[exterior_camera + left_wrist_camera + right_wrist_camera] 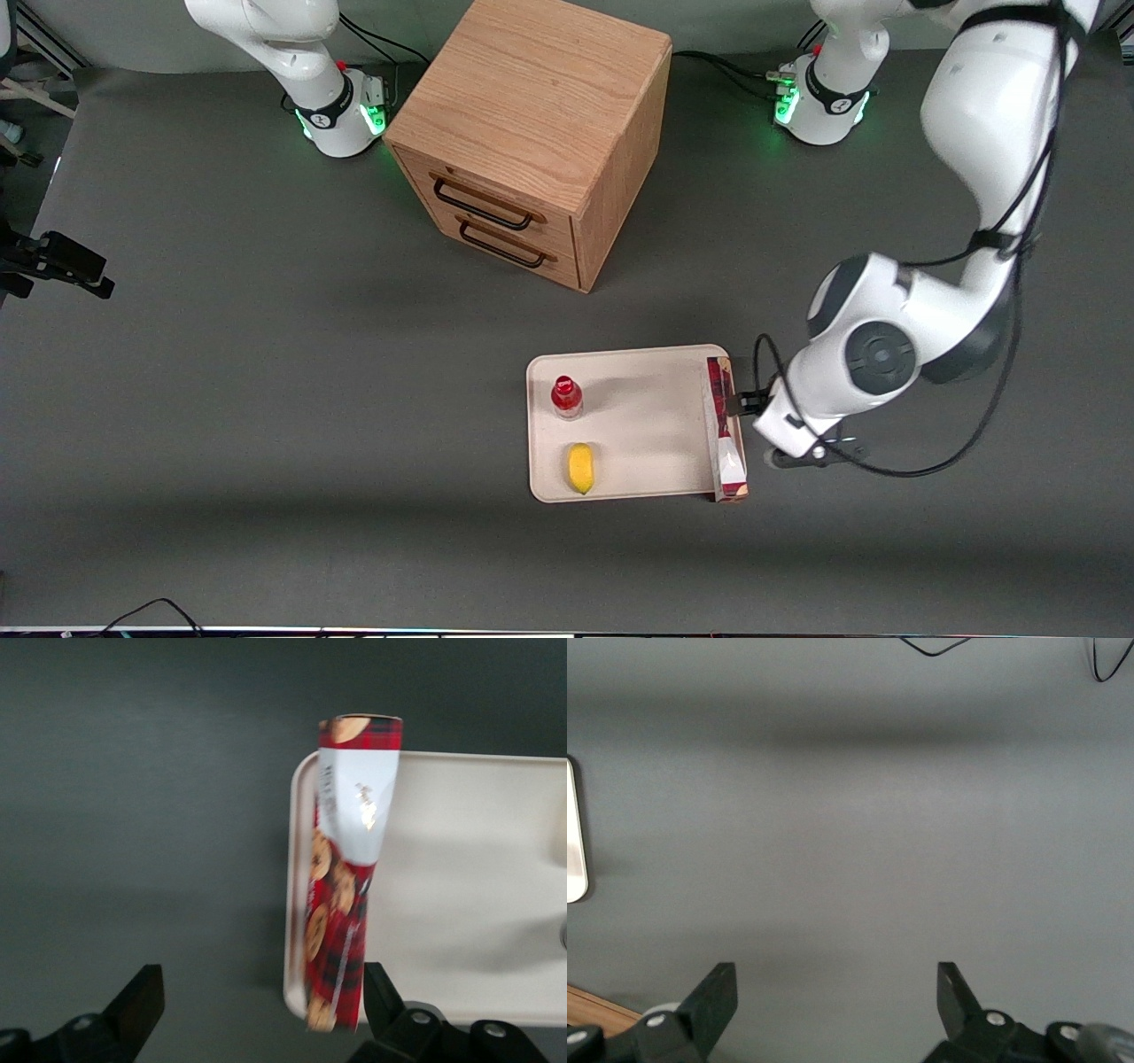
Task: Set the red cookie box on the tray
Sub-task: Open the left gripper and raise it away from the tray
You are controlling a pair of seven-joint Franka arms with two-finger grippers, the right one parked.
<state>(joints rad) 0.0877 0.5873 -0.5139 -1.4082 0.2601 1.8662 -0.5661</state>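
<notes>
The red cookie box (725, 427) stands on its long thin side along the short edge of the cream tray (647, 416) toward the working arm's end. Its end nearer the front camera reaches slightly past the tray's corner. My left gripper (753, 406) is beside the box, off the tray. In the left wrist view the gripper (261, 1010) is open wide. The box (347, 868) sits on the tray's rim (297, 904) just inside one finger (379, 992), and the rest of the gap between the jaws shows only the tray's edge and bare table.
A small red-capped bottle (566, 396) and a yellow fruit (580, 467) sit on the tray toward the parked arm's end. A wooden two-drawer cabinet (532, 133) stands farther from the front camera. The tray's edge shows in the right wrist view (574, 833).
</notes>
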